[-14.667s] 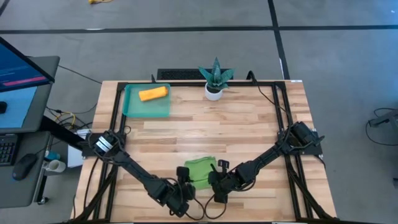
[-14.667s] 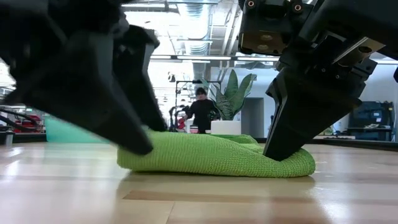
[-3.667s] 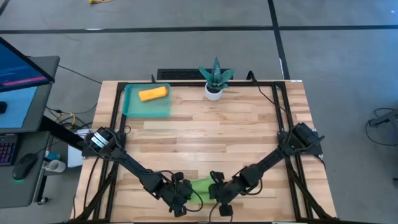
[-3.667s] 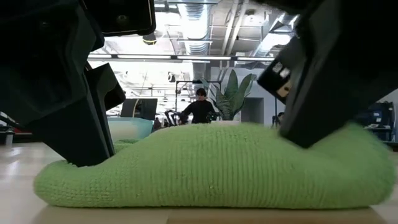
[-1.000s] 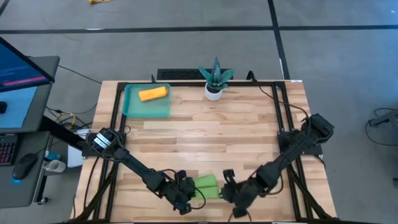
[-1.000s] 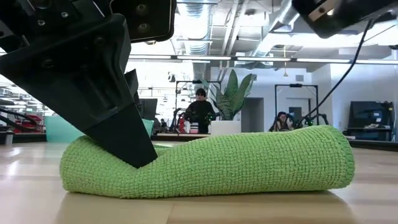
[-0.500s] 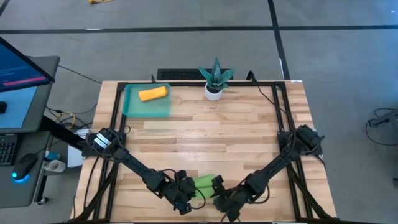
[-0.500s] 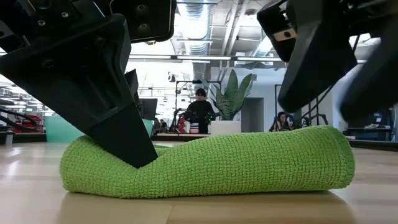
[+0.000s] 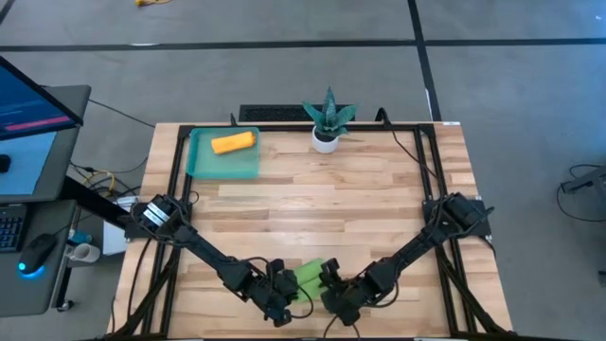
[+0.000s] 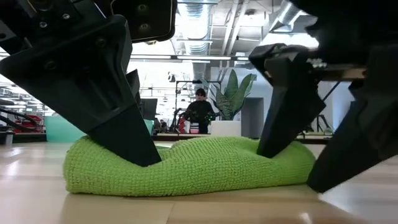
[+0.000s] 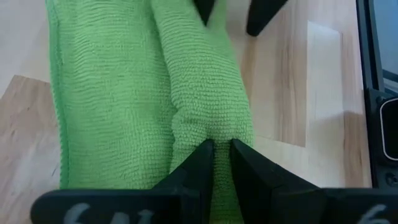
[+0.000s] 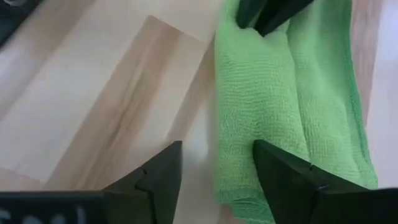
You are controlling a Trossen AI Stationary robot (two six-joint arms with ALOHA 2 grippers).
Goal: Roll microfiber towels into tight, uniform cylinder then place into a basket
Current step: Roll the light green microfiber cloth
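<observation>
Green towel (image 9: 311,278): rolled loosely, lying at the table's near edge, between the two grippers.
Left gripper (image 11: 216,148): at the roll's left end, fingers nearly together, pinching a fold of the green towel.
Right gripper (image 12: 214,163): at the roll's right end, fingers spread wide, one pressing on the towel, the other on the bare wood beside it.
Orange towel (image 9: 233,143): rolled, lying in the basket (image 9: 203,167) at the far left corner.
</observation>
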